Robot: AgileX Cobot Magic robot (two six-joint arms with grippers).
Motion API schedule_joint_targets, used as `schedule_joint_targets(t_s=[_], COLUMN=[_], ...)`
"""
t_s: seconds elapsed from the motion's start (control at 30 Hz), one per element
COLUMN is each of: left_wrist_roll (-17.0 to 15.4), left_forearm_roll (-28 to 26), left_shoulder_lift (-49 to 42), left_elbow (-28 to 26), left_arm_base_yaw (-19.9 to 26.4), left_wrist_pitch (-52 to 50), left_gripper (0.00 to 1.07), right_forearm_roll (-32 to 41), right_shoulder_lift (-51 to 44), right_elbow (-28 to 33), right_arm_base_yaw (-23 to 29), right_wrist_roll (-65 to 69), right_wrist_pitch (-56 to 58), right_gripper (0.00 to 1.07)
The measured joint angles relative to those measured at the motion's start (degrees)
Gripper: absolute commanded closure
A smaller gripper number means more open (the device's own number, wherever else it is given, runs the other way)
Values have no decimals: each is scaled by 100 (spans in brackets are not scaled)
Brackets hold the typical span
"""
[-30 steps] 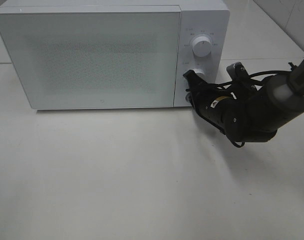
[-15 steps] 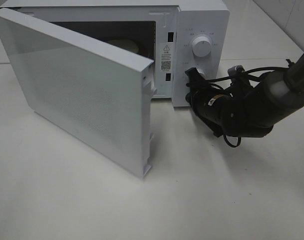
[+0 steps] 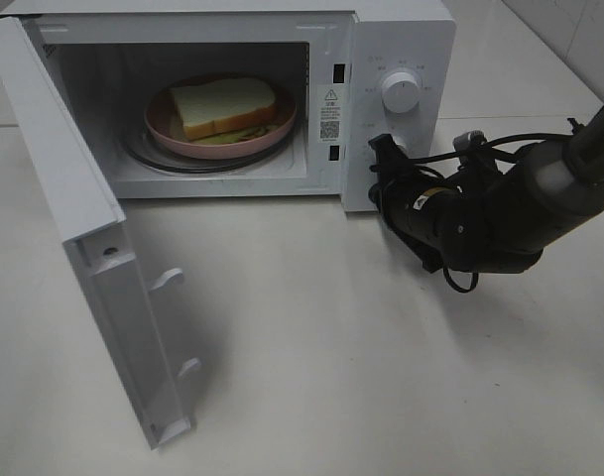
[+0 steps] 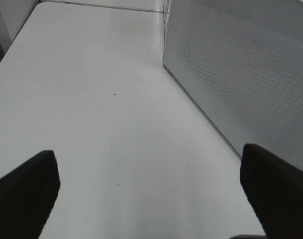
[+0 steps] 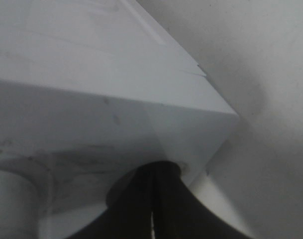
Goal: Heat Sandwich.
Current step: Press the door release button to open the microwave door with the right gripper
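Inside, the sandwich shows pale bread, orange-yellow filling.

Sandwich on plate in open microwave

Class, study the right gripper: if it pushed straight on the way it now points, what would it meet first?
The right gripper, shut, points at the microwave's control panel beside the lower knob. It would meet that panel first, and it looks to be touching it.
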Motion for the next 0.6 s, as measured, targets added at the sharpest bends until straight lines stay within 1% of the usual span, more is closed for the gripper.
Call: schedule_joint_targets(t_s=[0.2,0.33,0.6], left_wrist_roll=[0,0,0], left_forearm_roll=[0,0,0], left_shoulder_lift=[0,0,0], left_elbow=[0,0,0], left_arm_base_yaw=[0,0,0], left_wrist_pitch=[0,0,0], left_gripper=[16,16,16], right_forearm_roll=[0,74,40], right_shoulder_lift=[0,-92,-115], right_elbow=[0,-143,-143], right_arm_base_yaw=[0,-40,-52], right_wrist_roll=[0,0,-241], right_wrist_pitch=[0,676,699], right_gripper=[107,107,107])
